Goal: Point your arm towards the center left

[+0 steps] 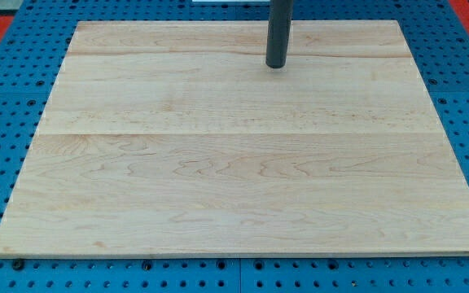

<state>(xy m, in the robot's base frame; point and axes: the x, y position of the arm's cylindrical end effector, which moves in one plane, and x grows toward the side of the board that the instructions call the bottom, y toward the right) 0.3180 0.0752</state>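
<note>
Tip (276, 65) of bare rod, no claw fitted, sits top-centre on wooden board (234, 179); slide it steadily toward the view's centre left.

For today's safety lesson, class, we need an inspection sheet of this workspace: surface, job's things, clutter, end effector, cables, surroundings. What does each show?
Surface: pale wooden board, lying flat, bare.
Job's things: no blocks seen; the target, the board's centre left, lies towards the view's left.
Clutter: nothing seen.
End effector: straight dark rod; my tip rests near the view's top, slightly right of centre.
Cables: nothing seen.
Surroundings: blue perforated base around the board; red patches at the view's top corners.
</note>
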